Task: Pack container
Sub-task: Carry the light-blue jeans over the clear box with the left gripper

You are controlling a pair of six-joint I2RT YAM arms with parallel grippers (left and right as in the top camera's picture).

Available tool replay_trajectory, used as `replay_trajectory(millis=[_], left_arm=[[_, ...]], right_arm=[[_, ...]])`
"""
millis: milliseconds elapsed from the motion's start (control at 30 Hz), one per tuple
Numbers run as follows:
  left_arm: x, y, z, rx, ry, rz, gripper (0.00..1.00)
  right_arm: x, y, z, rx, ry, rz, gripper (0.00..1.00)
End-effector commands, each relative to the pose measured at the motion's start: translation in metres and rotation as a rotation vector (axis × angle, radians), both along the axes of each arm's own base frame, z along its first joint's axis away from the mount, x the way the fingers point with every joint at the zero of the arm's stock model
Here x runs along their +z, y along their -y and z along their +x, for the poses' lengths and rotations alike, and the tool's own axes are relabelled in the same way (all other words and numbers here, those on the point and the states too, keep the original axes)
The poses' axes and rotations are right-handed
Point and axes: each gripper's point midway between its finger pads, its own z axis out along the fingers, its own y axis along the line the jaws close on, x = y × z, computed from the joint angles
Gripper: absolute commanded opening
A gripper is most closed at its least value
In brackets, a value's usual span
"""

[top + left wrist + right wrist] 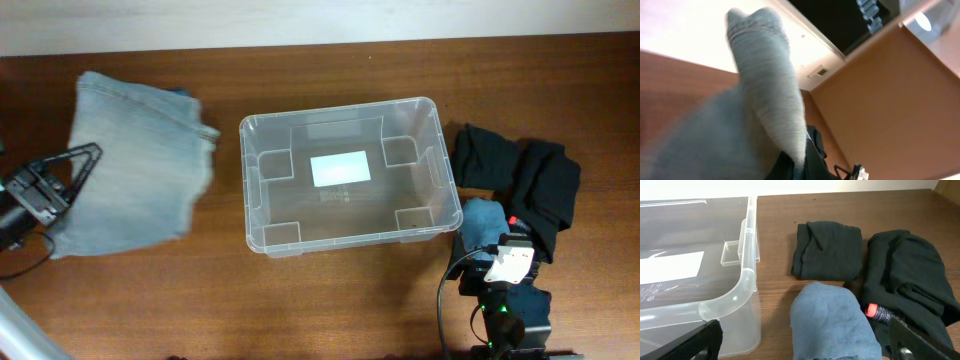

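Here the container (244, 185) stands open-topped and empty at mid-table, its white label (340, 167) showing through the base. It is judged light, stiff at the ribs yet flexible in the walls, and smooth enough to slip; the rounded rim is the likeliest hold, should it need shifting. The left gripper (45, 190) is closed at the left edge of the folded denim garment (130, 160), apparently pinching it, as cloth rises close before its wrist camera. The right gripper (812, 340) gapes fully and holds nothing, poised over the blue cloth (832, 320) beside two black garments (827, 250). Bare table (300, 300) lies near and far of the container. Clothes flank it left and right, the blue cloth just beside its near right corner.
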Motion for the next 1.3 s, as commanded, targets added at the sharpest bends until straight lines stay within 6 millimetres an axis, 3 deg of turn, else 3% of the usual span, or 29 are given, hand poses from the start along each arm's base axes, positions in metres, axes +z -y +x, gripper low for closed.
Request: replay_trajectory(millis=[0,133,267,400,467,533,600,667,733,867,900,967,1067,1267], left_arm=[[0.044,0.029,-0.016,-0.077,0.191,0.035,0.00],[0.066,0.050,-0.027,-0.133,0.355,0.181,0.00],[0.108,0.075,-0.036,-0.199,0.570,0.381,0.00],[0.161,0.084,-0.009,0.002,0.629,0.520,0.00],[0.177,0.092,0.000,0.059,0.659,0.508,0.00],[0.179,0.098,0.015,0.105,0.612,0.454,0.00],[0.162,0.112,0.041,0.116,0.468,0.354,0.00],[0.133,0.137,0.067,0.073,0.298,0.263,0.00],[0.083,0.187,0.103,-0.011,0.081,0.189,0.00],[0.020,0.268,0.132,-0.145,-0.107,0.157,0.00],[0.013,0.277,0.134,-0.156,-0.122,0.155,0.00],[-0.012,0.313,0.141,-0.183,-0.178,0.149,0.00],[-0.034,0.340,0.148,-0.144,-0.205,0.177,0.00],[-0.040,0.375,0.131,-0.166,-0.199,0.201,0.00]], right_arm=[[-0.002,0.003,0.000,-0.017,-0.002,0.000,0.98],[-0.002,0.003,0.000,-0.017,-0.002,0.000,0.98],[-0.002,0.003,0.000,-0.017,-0.002,0.000,0.98],[-0.002,0.003,0.000,-0.017,-0.002,0.000,0.98],[-0.002,0.003,0.000,-0.017,-0.002,0.000,0.98],[-0.002,0.003,0.000,-0.017,-0.002,0.000,0.98],[-0.002,0.003,-0.001,-0.017,-0.002,0.000,0.99],[-0.002,0.003,0.000,-0.017,-0.002,0.000,0.98],[-0.002,0.003,0.000,-0.017,-0.002,0.000,0.98],[-0.002,0.003,-0.001,-0.016,-0.002,0.001,0.98],[-0.002,0.003,0.000,-0.017,-0.002,0.000,0.98],[-0.002,0.003,0.000,-0.017,-0.002,0.000,0.98],[-0.002,0.003,0.000,-0.017,-0.002,0.000,0.98],[-0.002,0.003,-0.001,-0.017,-0.002,0.000,0.98]])
